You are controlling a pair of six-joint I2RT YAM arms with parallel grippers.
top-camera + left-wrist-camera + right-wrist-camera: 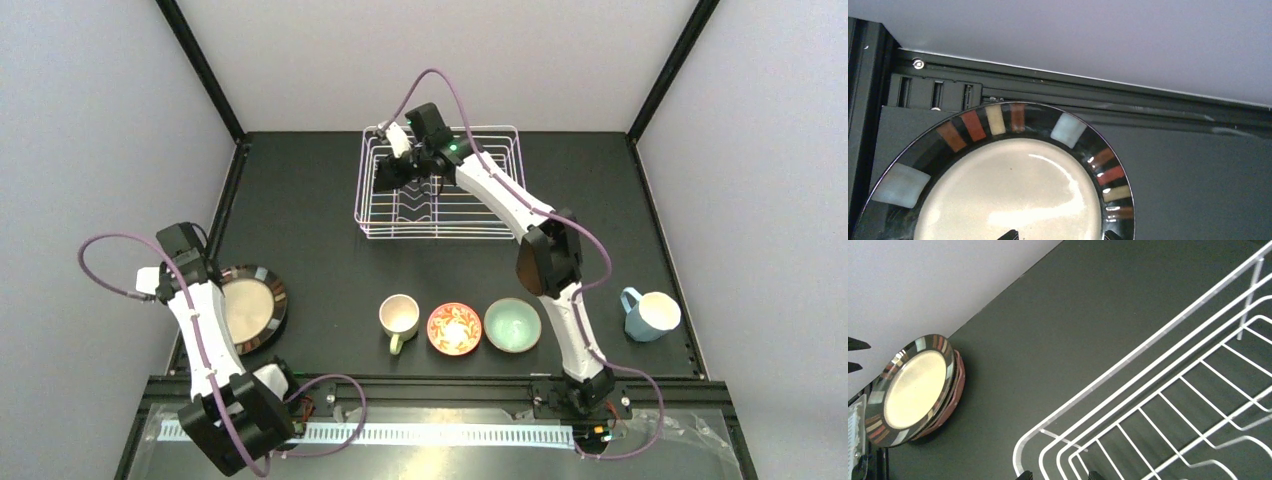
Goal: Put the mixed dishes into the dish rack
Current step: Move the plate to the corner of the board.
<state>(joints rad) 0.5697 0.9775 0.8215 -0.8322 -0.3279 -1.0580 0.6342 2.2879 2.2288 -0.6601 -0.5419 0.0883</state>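
We show the left arm folded, its elbow beside the base and its wrist near the left edge of the table (330, 250). The left gripper (282, 374) points at the cream plate with dark striped rim (250, 305), its jaws spread wide and holding nothing. The right arm reaches far forward from a high elbow and carries the right gripper (386, 180) over the far-left part of the dish rack (436, 236), its jaws parted and empty. Only the top view gives the near row of cream mug (399, 316), red-orange bowl (454, 328) and mint bowl (512, 325), with the blue mug (650, 315) well apart at the right. Both wrist views resolve the rim's rust, red, cream and pale-blue blocks; 2 dark fingertips (1010, 234) sit at the left wrist view's lower edge, over the plate's cream centre. Only the right wrist view reveals a pink plate (959, 377) under the cream one. It also shows the rack's corner wires beneath its own fingertips (1025, 476); whether they touch we cannot tell.
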